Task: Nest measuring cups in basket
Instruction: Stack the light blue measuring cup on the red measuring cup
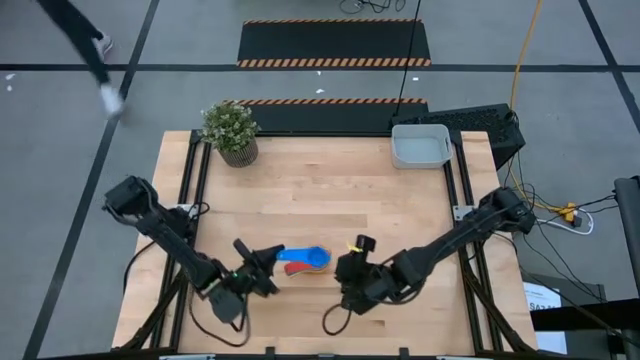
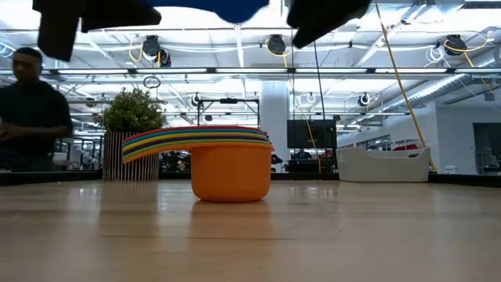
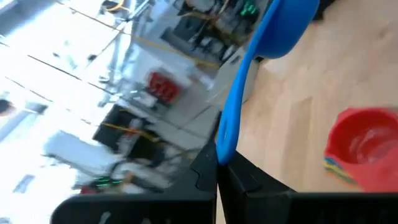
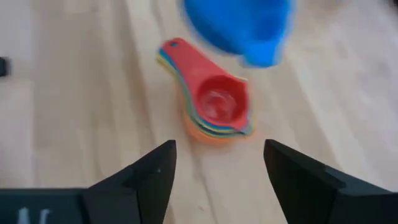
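Note:
A nested stack of measuring cups [image 4: 214, 106], red on top and orange at the bottom [image 2: 231, 168], stands on its bowl on the wooden table near the front middle. A larger blue measuring cup [image 1: 312, 258] hangs over the stack, held by my shut left gripper [image 3: 217, 165]. My right gripper [image 4: 217, 171] hovers open above the table, just right of the stack, with nothing between its fingers. The light-grey basket [image 1: 420, 146] stands at the far right of the table. My left gripper pinches the free end of the blue cup's handle [image 3: 225, 144] between its two fingers. The fingers lie level and come from the table's left, along the handle. The cup is lifted clear of the table and reaches out past the fingertips, its bowl [image 3: 283, 28] over the stack.
A potted green plant [image 1: 232, 130] stands at the far left corner of the table. A person [image 2: 27, 102] is in the room beyond the table's left side. Bare wood lies between the stack and the basket.

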Motion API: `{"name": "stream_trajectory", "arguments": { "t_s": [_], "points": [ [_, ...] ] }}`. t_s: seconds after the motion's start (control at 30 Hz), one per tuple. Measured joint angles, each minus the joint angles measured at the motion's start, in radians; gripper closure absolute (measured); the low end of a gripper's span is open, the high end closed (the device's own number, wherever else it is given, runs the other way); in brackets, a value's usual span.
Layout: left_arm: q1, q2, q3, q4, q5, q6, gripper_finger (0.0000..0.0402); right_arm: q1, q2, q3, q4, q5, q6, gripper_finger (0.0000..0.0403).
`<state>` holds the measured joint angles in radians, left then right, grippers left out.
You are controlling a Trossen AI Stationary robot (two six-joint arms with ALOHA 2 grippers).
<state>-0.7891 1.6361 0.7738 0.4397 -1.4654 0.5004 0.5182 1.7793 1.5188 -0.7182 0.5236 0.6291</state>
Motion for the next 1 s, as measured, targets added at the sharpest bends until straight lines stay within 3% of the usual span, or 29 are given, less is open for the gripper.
{"name": "stream_trajectory", "arguments": {
  "t_s": [0.13,0.47,0.67,0.77,1.0],
  "points": [
    [-0.003,0.107,0.081,-0.001,-0.100,0.110,0.0401,0.046,-0.020,0.000,-0.097,0.078,0.114,0.0178],
    [-0.006,0.224,0.131,0.000,-0.106,0.149,0.0401,0.137,-0.064,0.000,-0.319,0.160,0.380,0.0193],
    [-0.006,0.228,0.139,0.035,-0.106,0.164,0.0401,0.166,-0.077,0.000,-0.342,0.186,0.406,0.0193],
    [-0.014,0.228,0.202,0.044,-0.106,0.213,0.0401,0.169,-0.077,0.000,-0.345,0.182,0.406,0.0193],
    [0.018,0.130,0.363,-0.197,-0.031,0.221,0.0401,0.171,-0.077,0.000,-0.349,0.182,0.383,0.0193]
  ]
}}
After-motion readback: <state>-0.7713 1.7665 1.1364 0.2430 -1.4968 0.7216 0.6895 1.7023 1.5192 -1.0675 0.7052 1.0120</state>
